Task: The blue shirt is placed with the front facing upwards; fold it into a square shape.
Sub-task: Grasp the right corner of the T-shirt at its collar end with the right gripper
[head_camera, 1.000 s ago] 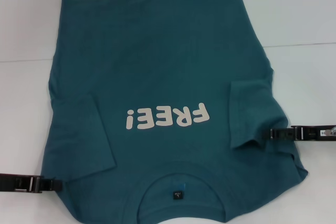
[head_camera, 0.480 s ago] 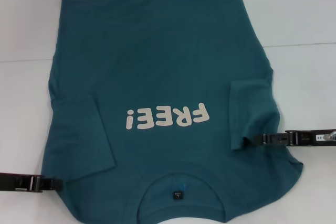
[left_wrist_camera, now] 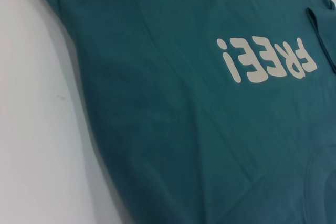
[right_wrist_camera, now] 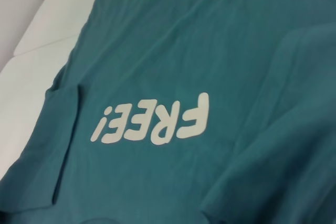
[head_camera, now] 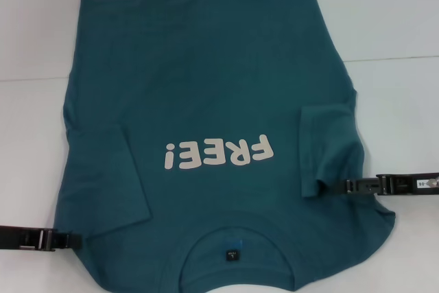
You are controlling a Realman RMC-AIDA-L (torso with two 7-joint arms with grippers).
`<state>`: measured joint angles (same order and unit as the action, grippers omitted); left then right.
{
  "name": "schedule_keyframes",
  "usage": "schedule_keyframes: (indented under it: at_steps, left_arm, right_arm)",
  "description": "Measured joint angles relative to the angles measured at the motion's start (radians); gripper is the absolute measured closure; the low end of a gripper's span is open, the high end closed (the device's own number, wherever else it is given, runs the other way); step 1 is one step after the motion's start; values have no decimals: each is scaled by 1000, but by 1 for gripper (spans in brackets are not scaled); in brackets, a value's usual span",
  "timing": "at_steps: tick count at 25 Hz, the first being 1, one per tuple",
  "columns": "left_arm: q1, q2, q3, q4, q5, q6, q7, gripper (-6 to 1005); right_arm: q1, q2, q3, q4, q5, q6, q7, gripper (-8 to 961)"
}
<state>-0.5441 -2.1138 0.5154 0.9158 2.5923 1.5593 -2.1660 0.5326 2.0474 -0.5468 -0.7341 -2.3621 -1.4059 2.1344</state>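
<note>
The blue shirt [head_camera: 212, 87] lies flat and front up on the white table, its pale "FREE!" print [head_camera: 218, 153] facing me upside down. Its collar and dark neck label [head_camera: 232, 254] are nearest me. Both short sleeves are folded inward onto the body, the left sleeve [head_camera: 113, 176] and the right sleeve [head_camera: 328, 149]. My left gripper [head_camera: 72, 240] rests low at the shirt's near left edge, by the shoulder. My right gripper [head_camera: 345, 186] lies over the shirt's right side, just outside the folded right sleeve's near corner. Both wrist views show the shirt [left_wrist_camera: 173, 108] [right_wrist_camera: 199, 56], its print and bare table.
The white table [head_camera: 398, 18] carries a faint seam line [head_camera: 391, 58] running across behind the shirt's middle. Bare table surface shows to the left [head_camera: 31, 142] and right [head_camera: 405, 114] of the shirt.
My right gripper pushed inward over the shirt toward the folded right sleeve, then drew back outward and slightly nearer me. The sleeve's near corner shifted a little inward. The left gripper stayed put.
</note>
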Motion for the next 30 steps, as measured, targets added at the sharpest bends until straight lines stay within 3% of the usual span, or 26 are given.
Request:
schedule_keyframes:
  at_steps: [18,30]
  left_arm:
    - [-3,0,2,-10,0,-10,-1,970]
    - [-3,-1,0,-11,0,-11,0,971]
  right_arm:
    - [-4,-10,-6,5,-1,-105,1,36]
    - [-24,-18,4,1,-8,-40,4,38]
